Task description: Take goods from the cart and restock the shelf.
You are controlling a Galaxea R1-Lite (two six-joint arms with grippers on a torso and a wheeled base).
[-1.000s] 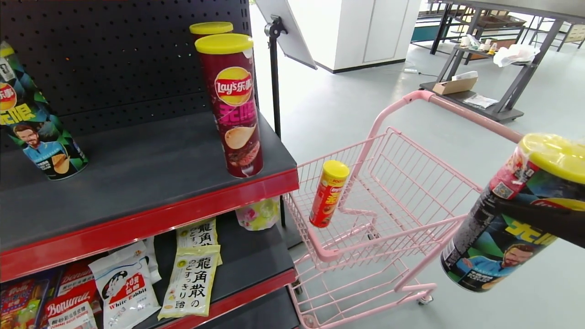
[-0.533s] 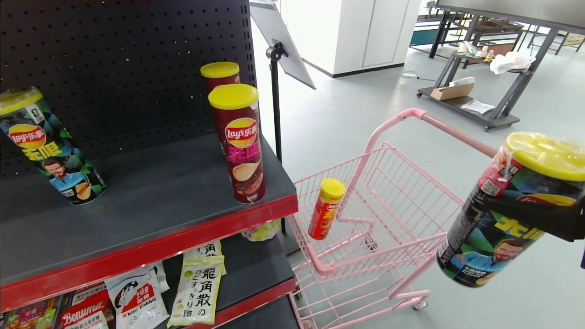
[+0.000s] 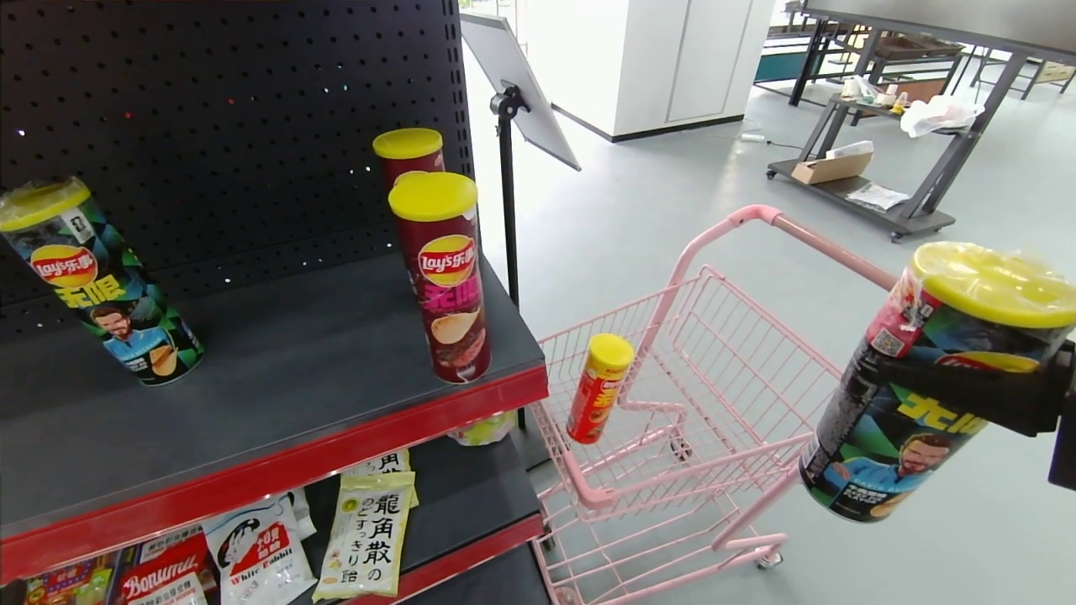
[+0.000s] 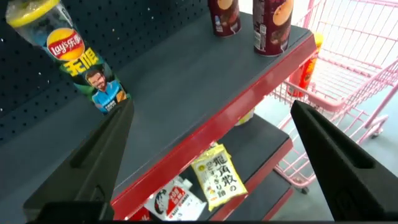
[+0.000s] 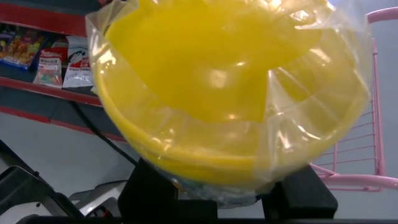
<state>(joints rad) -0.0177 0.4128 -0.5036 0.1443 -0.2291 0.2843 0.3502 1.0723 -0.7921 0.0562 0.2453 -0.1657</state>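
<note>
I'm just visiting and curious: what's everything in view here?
Shelf: one, black with red edges, on the left.
Maroon chip cans: two, yellow lids, shelf's right end.
Green-black chip cans: two; one at the shelf's left, one held.
Small red can: one, yellow lid, in the cart.
Cart: one, pink, right of the shelf.
Snack bags: several, white and yellow, lower shelf.
Right hand: black, shut on a green-black chip can.
Left hand: black, open, facing the shelf.
</note>
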